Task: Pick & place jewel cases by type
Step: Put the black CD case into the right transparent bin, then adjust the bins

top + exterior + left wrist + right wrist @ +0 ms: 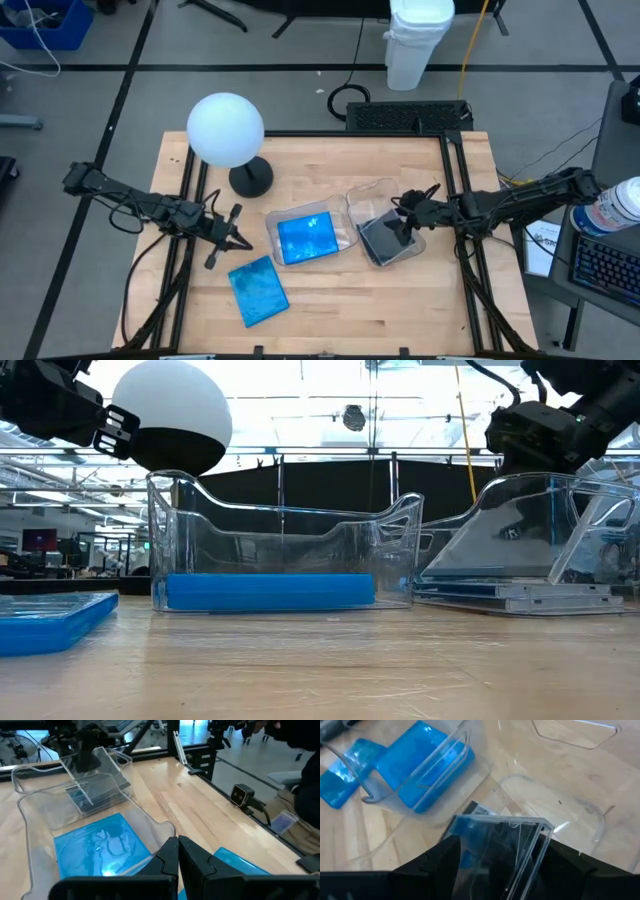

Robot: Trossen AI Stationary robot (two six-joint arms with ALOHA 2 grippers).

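Main risk: Your right gripper (495, 865) hangs over the right-hand clear bin (372, 198), fingers part open around a clear-fronted dark jewel case (502, 847) tilted on edge; if it backs off from here, you could see the case catch the bin wall and land propped instead of flat on the dark cases (515, 596) stacked below.
Second risk: That bin sits touching the blue-case bin (345, 238); a nudge from your right arm would likely shove both.
Left side: Your left gripper (228, 236) waits just beside the blue-case bin, fingers together and empty.
Still to sort: One blue jewel case (258, 290) lies loose on the table, near the blue-case bin on the side toward you; another blue jewel case (307, 238) lies flat inside it.
Surface: Pale wood-plank table (400, 300), dark rails along both sides.
Room: White globe lamp (226, 130) stands behind the blue-case bin; a white lidded container (418, 42) and cables lie on the floor beyond.
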